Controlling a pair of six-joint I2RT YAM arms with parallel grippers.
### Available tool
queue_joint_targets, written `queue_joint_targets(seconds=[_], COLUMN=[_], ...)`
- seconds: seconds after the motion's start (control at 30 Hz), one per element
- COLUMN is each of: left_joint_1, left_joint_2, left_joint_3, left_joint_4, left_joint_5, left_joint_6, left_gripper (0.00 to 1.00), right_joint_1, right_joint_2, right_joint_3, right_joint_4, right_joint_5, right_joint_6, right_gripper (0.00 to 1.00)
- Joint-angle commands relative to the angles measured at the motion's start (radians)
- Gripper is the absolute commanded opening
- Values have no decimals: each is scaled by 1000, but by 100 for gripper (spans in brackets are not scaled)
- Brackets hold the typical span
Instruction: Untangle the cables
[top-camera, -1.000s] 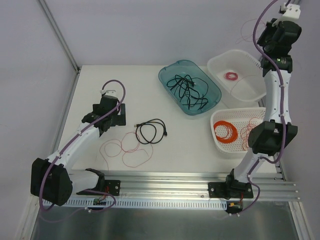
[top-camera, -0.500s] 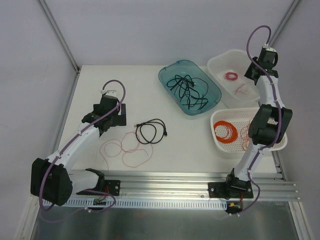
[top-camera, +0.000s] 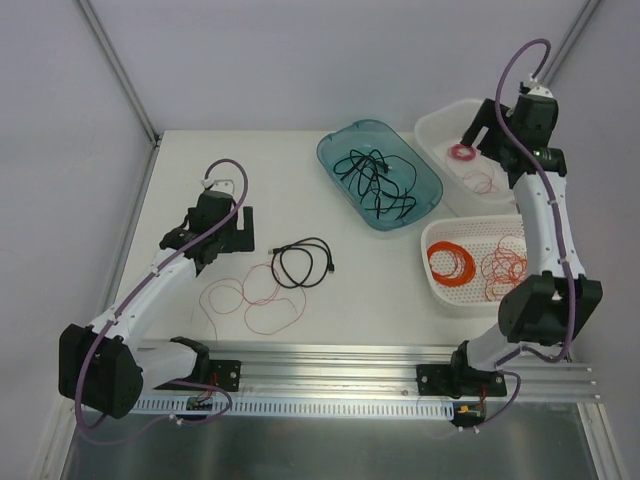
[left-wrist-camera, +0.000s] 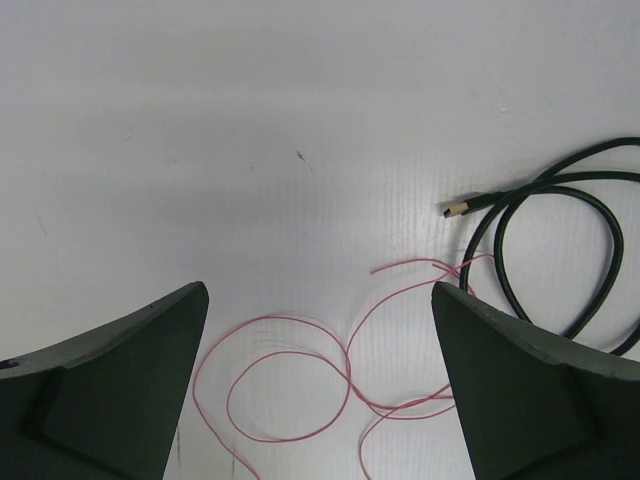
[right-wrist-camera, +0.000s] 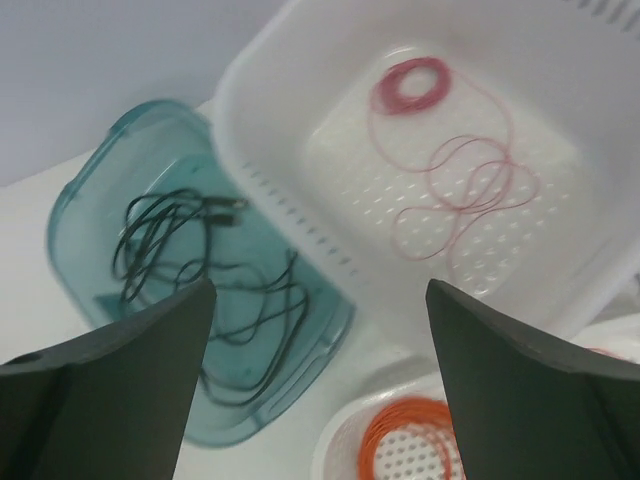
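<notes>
Your left hand (left-wrist-camera: 318, 292) hangs low over the worktop (left-wrist-camera: 250, 120), fingers spread wide and gripping nothing. Right under it lie the loose red wires (top-camera: 255, 298). One of them crosses the edge of the looped black cord (left-wrist-camera: 498, 250) beside them. Your right hand (right-wrist-camera: 320, 285), fingers also apart and empty, is above the far white bin (top-camera: 436, 124), where more red loops (right-wrist-camera: 470, 190) lie beside a pink coil (right-wrist-camera: 410, 85). Near that bin sit a teal tray (top-camera: 334, 152) of tangled black cords (top-camera: 375, 180) and a basket (top-camera: 432, 285) holding an orange coil (top-camera: 452, 263) and thin red strands (top-camera: 503, 268).
</notes>
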Motion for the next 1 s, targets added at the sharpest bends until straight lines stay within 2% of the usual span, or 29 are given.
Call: queue_joint_targets(seconds=[0.0,0.13,0.27,0.47,0.67,0.73,0.77,0.93,0.97], left_joint_1=[11,9,9,8,6,6,3,-18,-26], left_joint_2=[3,41,80,213,357,380,388,451,459], left_joint_3=[4,10,14,35,61,63,61,69,78], left_joint_4=[16,5,-1,-1,-3,-3,-3,-6,-16], left_joint_5=[78,146,210,251,284,284,282,270,268], left_joint_6=[7,-4,-27,-32,1,8,10,28,28], left_gripper=[96,96,95,89,70,63,56,43,37], right_joint_1=[117,288,526,790,904,913,918,919,919], right_joint_2=[-143,-280,-380,-461,-491,-498,-501,-512,-511], right_joint_3=[-105,-284,-473,-619,-697,-711,-714,-723,-722], right_joint_4=[-95,-106,-108,-100,-109,-108,-106,-97,-95], right_joint_5=[-71,-68,-47,29,78,79,87,107,108], right_joint_6=[45,68,106,137,146,148,149,149,148], right_gripper=[92,97,99,100,97,97,97,97,97])
